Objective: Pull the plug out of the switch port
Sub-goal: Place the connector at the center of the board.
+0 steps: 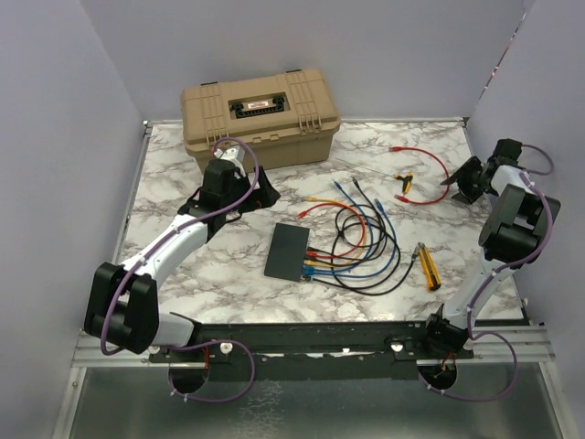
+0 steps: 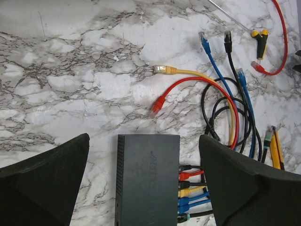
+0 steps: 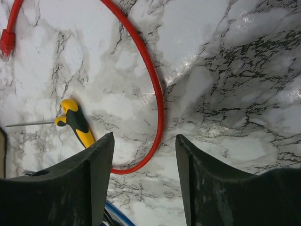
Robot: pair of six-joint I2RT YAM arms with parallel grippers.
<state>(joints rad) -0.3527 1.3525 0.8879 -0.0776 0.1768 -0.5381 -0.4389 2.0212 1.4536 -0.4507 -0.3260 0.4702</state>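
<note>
The switch (image 1: 290, 251) lies mid-frame on the counter (image 1: 228, 293), its plugs (image 2: 190, 190) rowed along the right edge. The left tool (image 2: 143, 141) hangs wide above it. The right tool (image 3: 145, 141), upper right, is parted and empty. The plugs look small, stiff and latched: pinch one by its boot, since the light box may slide.

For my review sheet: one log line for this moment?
left fingers open near switch | right fingers open near loose red cable | plugs in switch
</note>
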